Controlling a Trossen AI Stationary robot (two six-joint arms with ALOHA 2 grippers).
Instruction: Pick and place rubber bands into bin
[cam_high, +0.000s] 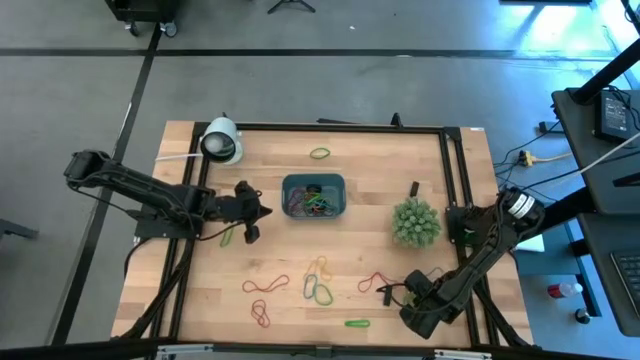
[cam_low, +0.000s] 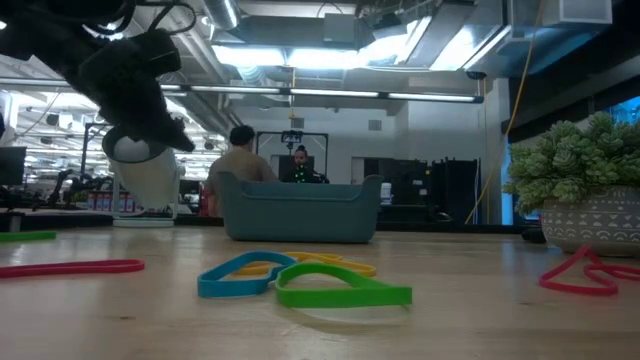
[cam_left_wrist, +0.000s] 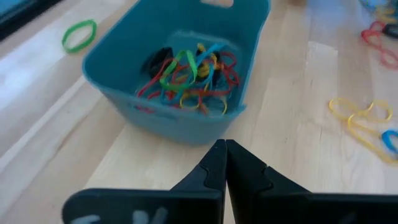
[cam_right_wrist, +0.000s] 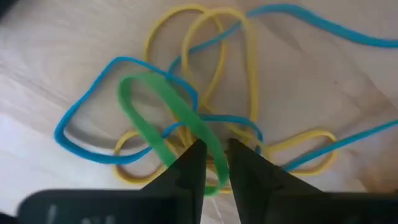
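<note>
High view shows the bin (cam_high: 340, 184) at 12 o'clock already holding several rubber bands (cam_high: 318, 283), many left at 6 o'clock; left gripper (cam_high: 262, 212) clenched empty, right gripper (cam_right_wrist: 212, 157) straddling a green band.

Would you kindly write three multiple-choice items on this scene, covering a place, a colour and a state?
1. Where is the left hand?
A. Inside the bin
B. Over the plant
C. Beside the bin, outside it

2. What colour is the lone rubber band on the table beyond the bin, near the far edge?
A. Red
B. Green
C. Blue

3. How are the left hand's fingers?
A. Shut, with nothing between them
B. Wide open
C. Shut on a red band

Answers:
1 C, the left wrist view shows the fingertips just short of the bin's outer wall.
2 B, the high view shows a green loop.
3 A, the fingertips meet over bare wood.
</note>
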